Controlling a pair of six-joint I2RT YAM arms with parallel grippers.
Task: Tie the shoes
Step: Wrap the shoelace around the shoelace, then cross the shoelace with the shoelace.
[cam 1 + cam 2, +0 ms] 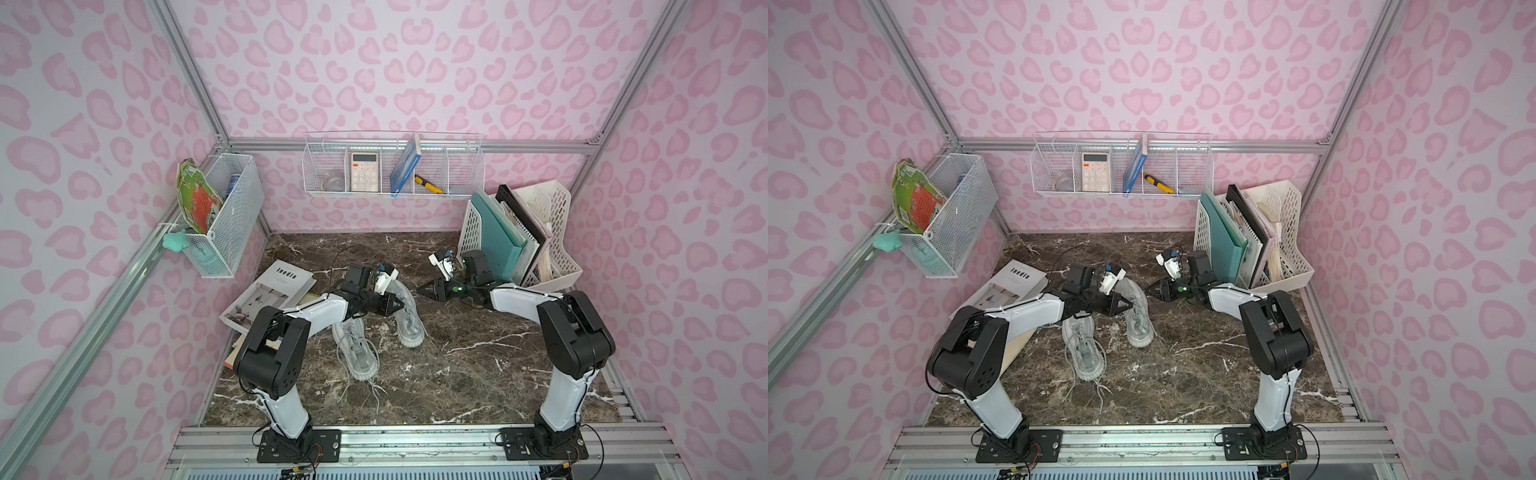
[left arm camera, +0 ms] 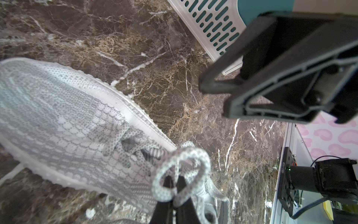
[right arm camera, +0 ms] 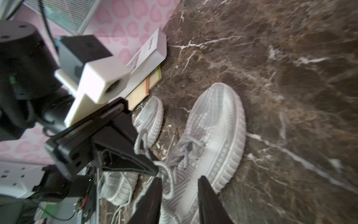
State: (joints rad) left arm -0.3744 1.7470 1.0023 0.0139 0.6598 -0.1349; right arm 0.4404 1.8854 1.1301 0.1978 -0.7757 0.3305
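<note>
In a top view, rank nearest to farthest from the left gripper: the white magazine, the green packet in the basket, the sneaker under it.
1. Light grey knit sneaker, beneath the left gripper, its lace in the jaws.
2. White Inedia magazine, on the marble table, leftward.
3. Green flat packet, in the white mesh basket on the left wall.

The shoes (image 1: 409,326) are knitted in light grey with a scale-like pattern; pale soles are fitted. The laces (image 2: 181,164) are speckled grey and white. The table (image 1: 478,374) is veined white on dark brown marble. The walls (image 1: 374,62) are printed with pink spots, apparently on a paler pink.
</note>
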